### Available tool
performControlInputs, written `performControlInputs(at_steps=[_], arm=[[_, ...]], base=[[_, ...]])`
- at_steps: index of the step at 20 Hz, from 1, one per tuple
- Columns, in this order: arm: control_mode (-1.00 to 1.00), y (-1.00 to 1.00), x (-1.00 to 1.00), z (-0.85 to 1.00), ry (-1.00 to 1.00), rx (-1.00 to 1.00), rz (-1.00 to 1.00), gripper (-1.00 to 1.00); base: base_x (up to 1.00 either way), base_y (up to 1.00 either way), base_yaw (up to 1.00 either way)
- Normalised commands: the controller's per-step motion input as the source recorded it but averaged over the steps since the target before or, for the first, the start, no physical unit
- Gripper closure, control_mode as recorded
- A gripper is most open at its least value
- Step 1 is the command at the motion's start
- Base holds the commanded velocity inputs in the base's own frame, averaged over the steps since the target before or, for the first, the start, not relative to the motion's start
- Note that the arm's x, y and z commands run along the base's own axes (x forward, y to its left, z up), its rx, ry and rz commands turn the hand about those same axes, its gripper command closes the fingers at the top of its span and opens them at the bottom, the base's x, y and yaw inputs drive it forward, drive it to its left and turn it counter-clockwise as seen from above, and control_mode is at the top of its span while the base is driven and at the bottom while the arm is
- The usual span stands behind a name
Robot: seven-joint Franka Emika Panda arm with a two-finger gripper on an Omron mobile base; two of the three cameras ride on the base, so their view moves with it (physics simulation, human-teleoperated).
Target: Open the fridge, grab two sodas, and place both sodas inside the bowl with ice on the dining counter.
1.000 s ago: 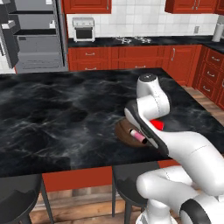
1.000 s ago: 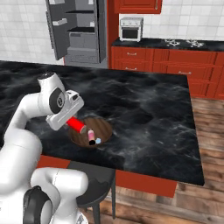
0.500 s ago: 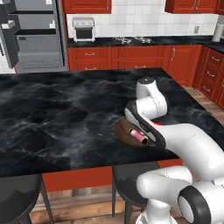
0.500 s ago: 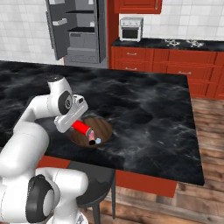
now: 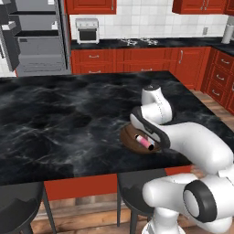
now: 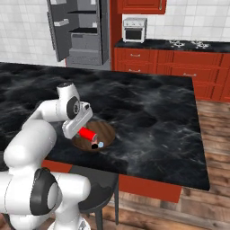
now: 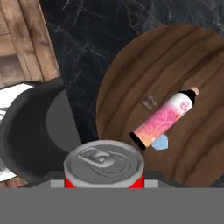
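A bright red soda can (image 7: 104, 164), its silver top and pull tab facing the hand camera, sits clamped between the jaws of the gripper (image 6: 88, 137), held just above the near rim of the wooden bowl (image 7: 170, 70). From the right base camera the can (image 6: 87, 133) shows as a short red cylinder slanting down toward the bowl (image 6: 104, 130). Inside the dark brown, wood-grained bowl lies a pink and white can (image 7: 165, 118) on its side, pointing toward two o'clock, with a small pale blue ice cube (image 7: 160, 142) touching its lower end. The bowl (image 5: 129, 137) rests near the front edge of the black marble counter (image 5: 64, 123). A dark round stool (image 7: 33, 131) stands below at nine o'clock. At the far end of the kitchen, the grey fridge (image 6: 81, 31) stands with its doors open.
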Motion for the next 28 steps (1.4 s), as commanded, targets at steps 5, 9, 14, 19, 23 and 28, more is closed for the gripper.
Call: performControlInputs(at_steps=[5,9,14,19,23,28], arm=[[-1.0,0.0,0.11,-0.26,0.07,0.0,0.05,1.0],[-1.0,0.0,0.12,-0.26,0.06,0.0,0.05,1.0],[-1.0,0.0,0.13,-0.25,0.05,0.0,0.05,1.0],[-1.0,0.0,0.06,-0.18,0.03,0.0,0.05,1.0],[-1.0,0.08,0.01,-0.16,0.01,0.0,0.04,1.0],[-1.0,0.13,0.02,-0.14,0.0,0.0,0.04,1.0]], base=[[0.0,0.0,0.0],[0.0,0.0,0.0],[0.0,0.0,0.0],[0.0,0.0,0.0],[0.0,0.0,0.0],[0.0,0.0,0.0]])
